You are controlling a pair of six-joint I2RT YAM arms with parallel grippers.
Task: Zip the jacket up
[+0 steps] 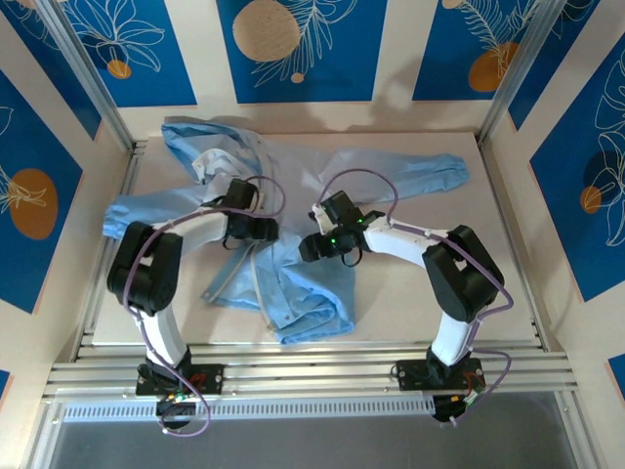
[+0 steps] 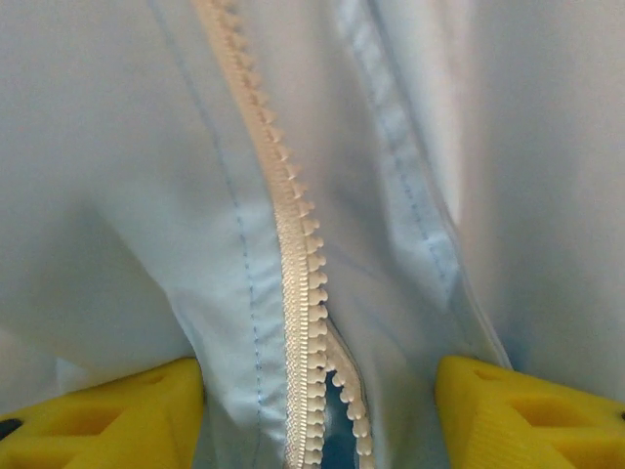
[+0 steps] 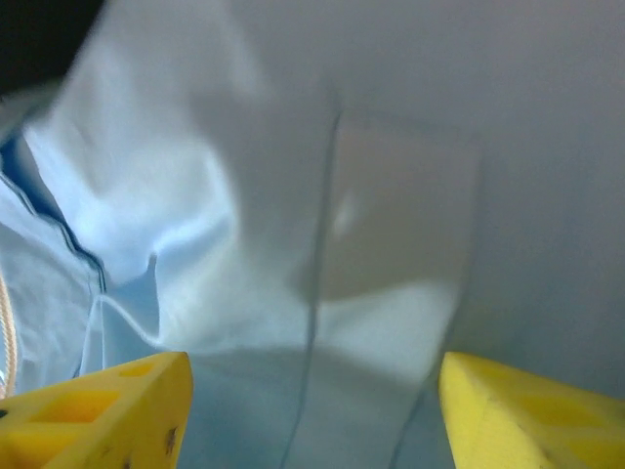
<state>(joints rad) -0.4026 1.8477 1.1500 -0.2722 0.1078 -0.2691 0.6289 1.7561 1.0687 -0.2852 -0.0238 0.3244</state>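
The light-blue jacket lies crumpled on the table, one sleeve stretched to the right, the hood at the back left. My left gripper hovers over its front; the yellow fingers stand wide apart, open, on either side of the whitish zipper strip, whose two tooth rows part near the bottom of the left wrist view. My right gripper sits low over the jacket's middle. Its yellow fingers are spread open over smooth blue fabric, holding nothing.
The jacket's long sleeve runs toward the right wall. Aluminium rails border the table's near edge. Blue patterned panels close in the back and sides. Bare table lies at the front right.
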